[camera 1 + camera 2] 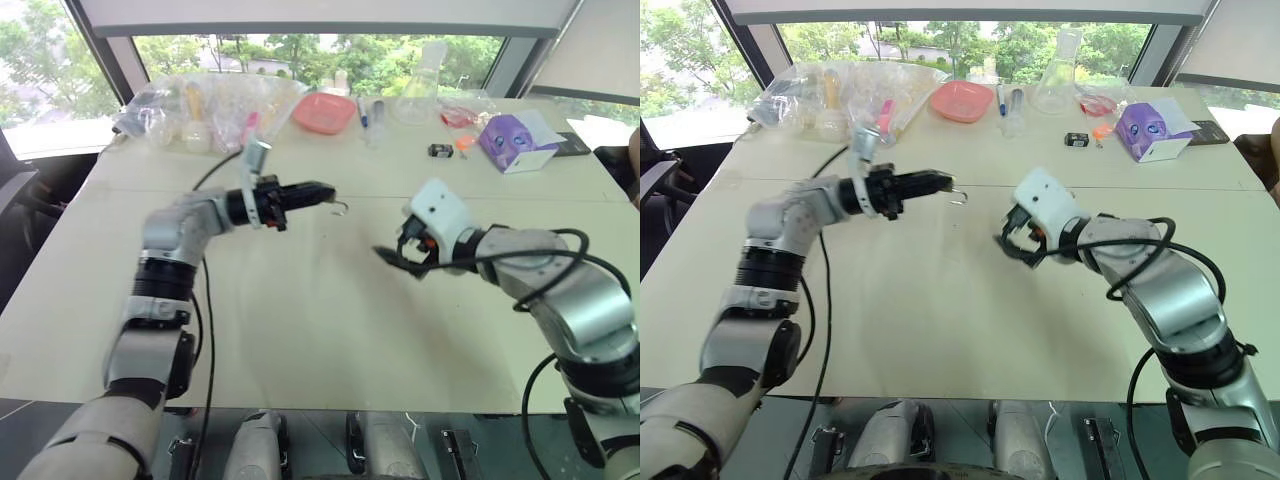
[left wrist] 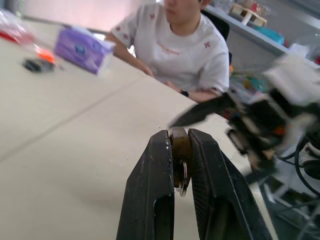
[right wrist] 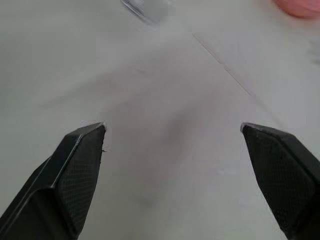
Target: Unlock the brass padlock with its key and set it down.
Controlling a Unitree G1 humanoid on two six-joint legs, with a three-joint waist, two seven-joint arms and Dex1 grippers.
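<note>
Windows back a cluttered cream table [image 1: 300, 330]; left hand [image 1: 325, 195] pinches the brass padlock [image 2: 180, 150], right hand [image 3: 172, 135] gapes wide.

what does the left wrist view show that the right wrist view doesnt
Left wrist view alone: the left gripper shut on the brass padlock, its shackle hanging beneath it, a seated person at the table, a purple box, and the right gripper blurred ahead.

Right wrist view alone: the right gripper's own fingers spread wide with nothing between them, and a pink dish at the far edge.

Both: the pale table top.
</note>
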